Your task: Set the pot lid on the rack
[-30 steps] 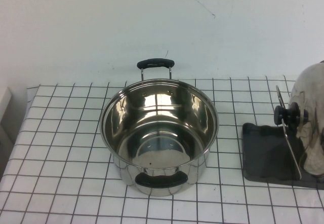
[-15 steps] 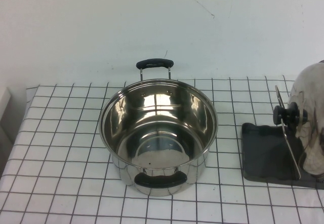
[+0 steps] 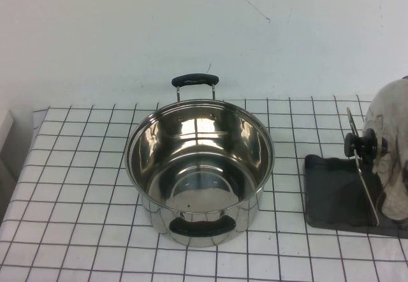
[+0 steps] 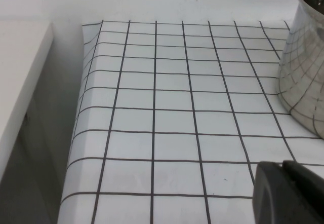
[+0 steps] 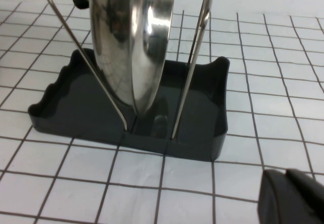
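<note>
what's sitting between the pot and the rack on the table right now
Nothing: in the high view only bare gridded tablecloth lies between the pot and the rack holding the pot lid.

pot lid (image 5: 132,41): mirror-bright polished steel
rack (image 5: 202,127): thin metal wire, matt dark grey tray
pot (image 3: 201,167): glossy steel, black handles

Only body visible: matte dark grey, rounded-edge left gripper (image 4: 291,193) and matching right gripper (image 5: 293,198), no markings.
</note>
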Robot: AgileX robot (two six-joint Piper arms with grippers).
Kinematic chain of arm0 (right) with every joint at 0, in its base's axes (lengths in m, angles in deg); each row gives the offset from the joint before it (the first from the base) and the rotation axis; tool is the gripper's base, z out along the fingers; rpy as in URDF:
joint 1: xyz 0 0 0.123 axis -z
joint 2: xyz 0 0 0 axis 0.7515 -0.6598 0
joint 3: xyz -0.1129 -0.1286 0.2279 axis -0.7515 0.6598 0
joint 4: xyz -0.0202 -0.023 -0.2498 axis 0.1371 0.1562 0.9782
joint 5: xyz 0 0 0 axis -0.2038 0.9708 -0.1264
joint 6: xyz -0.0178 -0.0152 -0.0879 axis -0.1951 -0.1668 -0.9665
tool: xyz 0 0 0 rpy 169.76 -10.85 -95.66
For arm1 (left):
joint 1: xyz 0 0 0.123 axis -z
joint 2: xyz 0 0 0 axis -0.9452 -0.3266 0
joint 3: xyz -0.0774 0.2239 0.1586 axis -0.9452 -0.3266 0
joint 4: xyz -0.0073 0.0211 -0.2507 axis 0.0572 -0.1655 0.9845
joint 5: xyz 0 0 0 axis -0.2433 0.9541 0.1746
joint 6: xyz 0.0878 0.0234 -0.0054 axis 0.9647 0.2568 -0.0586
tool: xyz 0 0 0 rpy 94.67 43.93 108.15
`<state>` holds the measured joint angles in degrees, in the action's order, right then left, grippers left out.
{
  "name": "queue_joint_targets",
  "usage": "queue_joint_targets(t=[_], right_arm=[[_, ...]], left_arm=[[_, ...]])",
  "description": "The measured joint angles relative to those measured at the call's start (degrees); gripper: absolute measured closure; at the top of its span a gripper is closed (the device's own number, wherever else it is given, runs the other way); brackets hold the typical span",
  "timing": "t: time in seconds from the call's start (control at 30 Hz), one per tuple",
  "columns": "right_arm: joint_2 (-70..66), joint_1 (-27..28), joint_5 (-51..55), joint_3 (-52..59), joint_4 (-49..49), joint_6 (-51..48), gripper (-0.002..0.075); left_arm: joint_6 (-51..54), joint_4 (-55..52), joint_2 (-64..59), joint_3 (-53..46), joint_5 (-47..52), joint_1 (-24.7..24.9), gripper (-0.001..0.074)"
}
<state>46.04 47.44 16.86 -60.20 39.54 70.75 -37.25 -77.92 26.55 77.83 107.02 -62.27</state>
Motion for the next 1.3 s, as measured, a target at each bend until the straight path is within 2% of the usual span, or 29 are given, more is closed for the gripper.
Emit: queue_joint_targets(t=[0.23, 0.4, 0.6, 1.3], right_arm=[[0.0, 0.0, 0.0, 0.0, 0.0, 0.0, 0.0726], [0.0, 0.0, 0.0, 0.0, 0.0, 0.0, 0.0726], [0.0, 0.0, 0.0, 0.0, 0.0, 0.0, 0.0726], [0.0, 0.0, 0.0, 0.0, 0.0, 0.0, 0.0726]], left_arm=[[-0.3, -1.5, 0.0, 0.0, 0.0, 0.2, 0.0737], [-5.7, -3.8, 0.0, 0.0, 0.0, 0.5, 0.0737], [-3.1, -4.0, 0.0, 0.0, 0.0, 2.8, 0.0737], [-2.9, -4.0, 0.0, 0.0, 0.0, 3.0, 0.0737]])
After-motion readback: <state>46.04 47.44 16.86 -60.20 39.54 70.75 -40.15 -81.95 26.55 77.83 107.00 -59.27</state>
